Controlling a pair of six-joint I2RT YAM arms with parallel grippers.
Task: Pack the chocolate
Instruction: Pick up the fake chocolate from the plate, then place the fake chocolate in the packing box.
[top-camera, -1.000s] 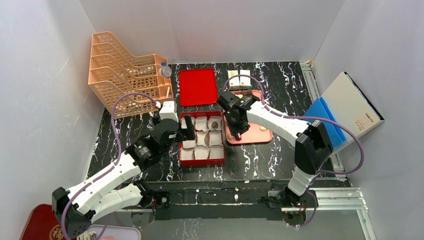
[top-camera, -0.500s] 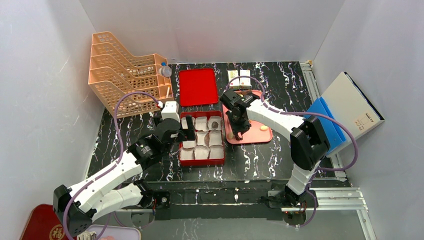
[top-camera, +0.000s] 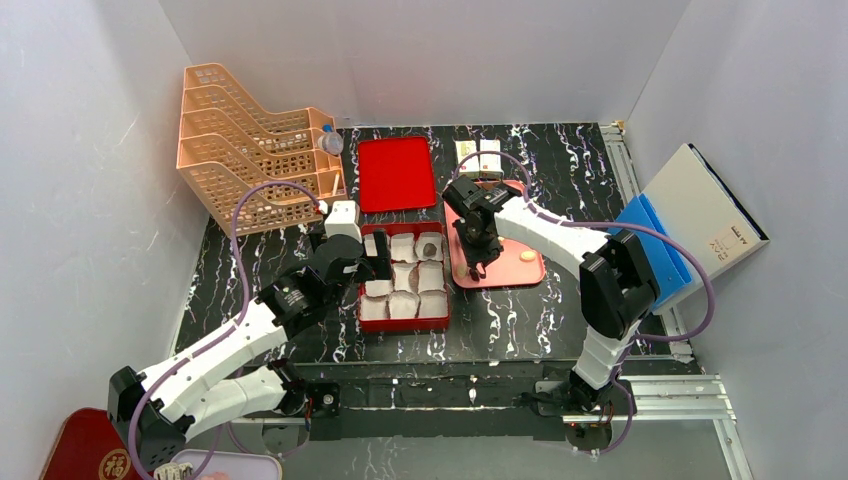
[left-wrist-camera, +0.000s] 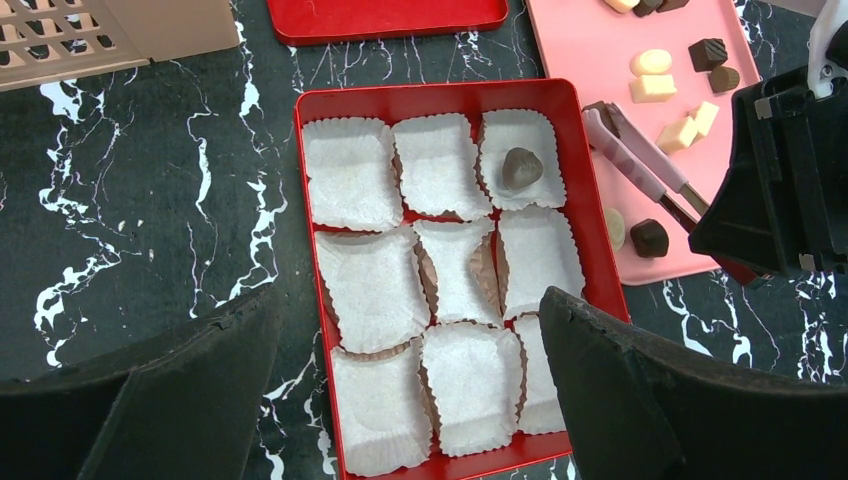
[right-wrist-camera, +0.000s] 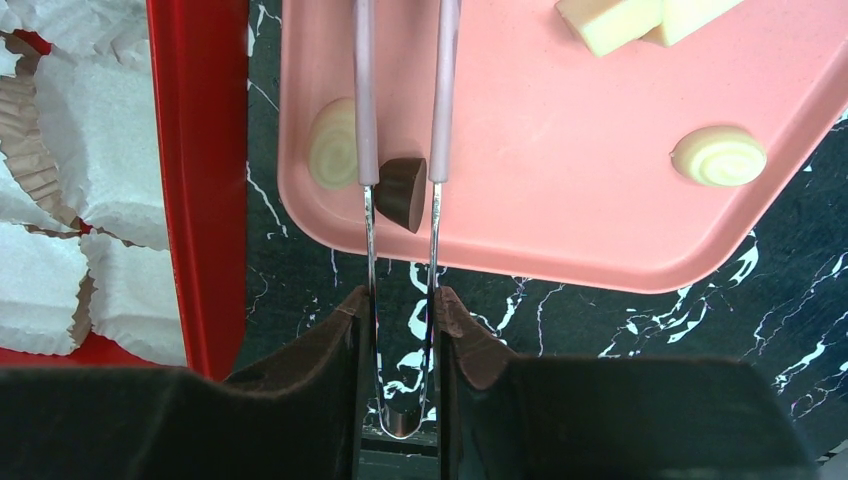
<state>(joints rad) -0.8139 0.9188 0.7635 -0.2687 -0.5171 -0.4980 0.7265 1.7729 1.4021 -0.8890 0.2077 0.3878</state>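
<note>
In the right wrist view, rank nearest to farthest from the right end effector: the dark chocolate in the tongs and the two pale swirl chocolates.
1. Dark chocolate, gripped in the tongs, ahead of the right end effector.
2. Left pale swirl, beside the tongs.
3. Right pale swirl, far right on the tray.

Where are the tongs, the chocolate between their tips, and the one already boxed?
Tongs (right-wrist-camera: 441, 100), right wrist view, right lilac arm.
Chocolate between tips (right-wrist-camera: 400, 192), right wrist view, dark side.
Boxed chocolate (left-wrist-camera: 521, 167), left wrist view, its top.
</note>
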